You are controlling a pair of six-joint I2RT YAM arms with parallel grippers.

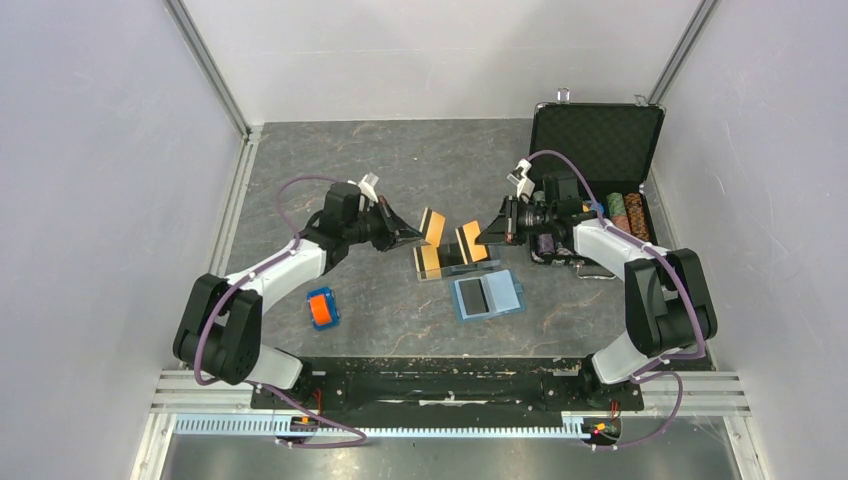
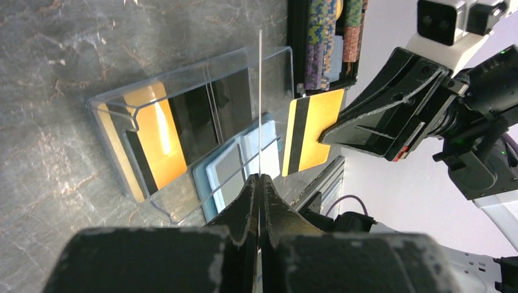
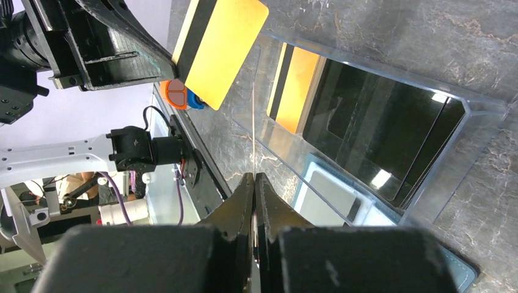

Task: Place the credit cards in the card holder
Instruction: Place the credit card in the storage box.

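No writing can be read anywhere — the credit cards [image 3: 226,52] show bare faces.

The top camera looks steeply down from above and behind the arm bases, far enough off to take in the whole table [image 1: 400,170] and both arms. The left wrist camera sits just behind the left gripper [image 2: 259,178], low and close, and faces across the clear tray [image 2: 183,116] toward the right gripper [image 2: 327,135]. The right wrist camera mirrors it, looking back over the same tray at the left arm. All three views share the tray and the blue wallet [image 2: 226,171] beside it.
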